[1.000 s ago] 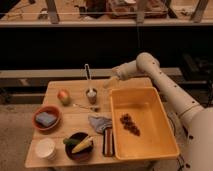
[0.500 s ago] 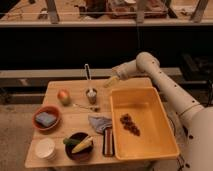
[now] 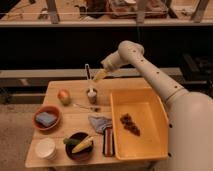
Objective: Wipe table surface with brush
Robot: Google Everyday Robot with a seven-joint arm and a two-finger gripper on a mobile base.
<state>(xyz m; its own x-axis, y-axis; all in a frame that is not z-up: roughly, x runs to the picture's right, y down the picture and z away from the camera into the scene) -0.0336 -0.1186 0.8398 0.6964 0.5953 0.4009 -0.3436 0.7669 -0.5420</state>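
Above the far side of the bench [image 3: 67, 125] hangs the claw [image 3: 96, 77], at the end of the white arm [image 3: 155, 80] that reaches in from the right. Whether it is wide, narrow or gripping anything cannot be told.

Just to the left of the claw, very close or touching, is the brush [image 3: 87, 72]. It stands nearly upright, with its pale handle rising past the claw and its whitish head down in the small grey cup [image 3: 92, 98], directly below the claw. Whether the claw has hold of the handle cannot be made out.

Lower left of the claw, near the cup, an apple [image 3: 63, 96] sits on the planks, and a thin metal utensil [image 3: 82, 106] lies just in front of the cup.

To the lower right of the claw stands the big yellow tub [image 3: 150, 145], with a cluster of dark bits [image 3: 129, 124] on its floor. A crumpled grey cloth [image 3: 99, 122] lies beside the tub's left wall, well below the claw.

Far down to the claw's left are a red bowl [image 3: 36, 116] holding a blue sponge [image 3: 46, 118], a white cup [image 3: 45, 148], and a dark bowl [image 3: 72, 154] with a corn cob [image 3: 83, 144] in it.
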